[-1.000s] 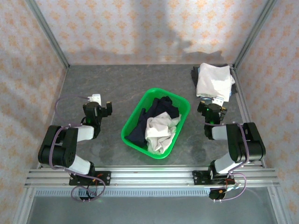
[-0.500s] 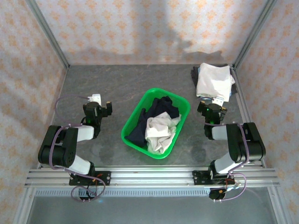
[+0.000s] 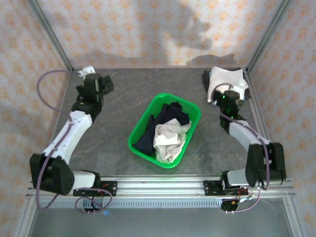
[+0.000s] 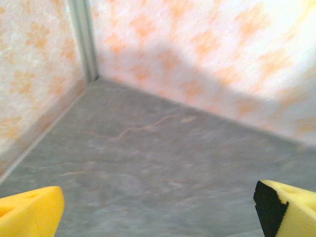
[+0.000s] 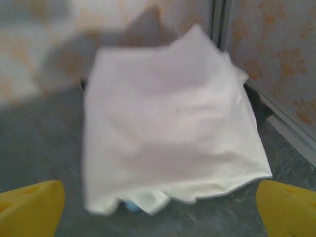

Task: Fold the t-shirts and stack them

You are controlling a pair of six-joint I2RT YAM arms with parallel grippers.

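Left gripper (image 3: 90, 75) is up in the far-left corner of the grey stone-look table (image 3: 113, 94), its yellow foam fingers (image 4: 29, 212) spread wide w/ nothing btwn them. The wrist view shows bare tabletop ahead, running to the orange-patterned wall (image 4: 207, 49) and the aluminium corner post (image 4: 81, 39), so not much room before the edges. Right gripper (image 3: 228, 93) is also spread wide and empty, just at the near edge of the folded white cotton t-shirt stack (image 3: 226, 78) in the far-right corner. The stack's right side is close to the side rail and wall, and a dark item (image 3: 205, 79) pokes out at its left edge. Ctr of table: green plastic basket (image 3: 136, 143), set diagonally, holding a crumpled cream t-shirt (image 3: 168, 140) on the near side and dark navy garments (image 3: 170, 114) behind it. Open tabletop both sides of the basket, widest on the left.
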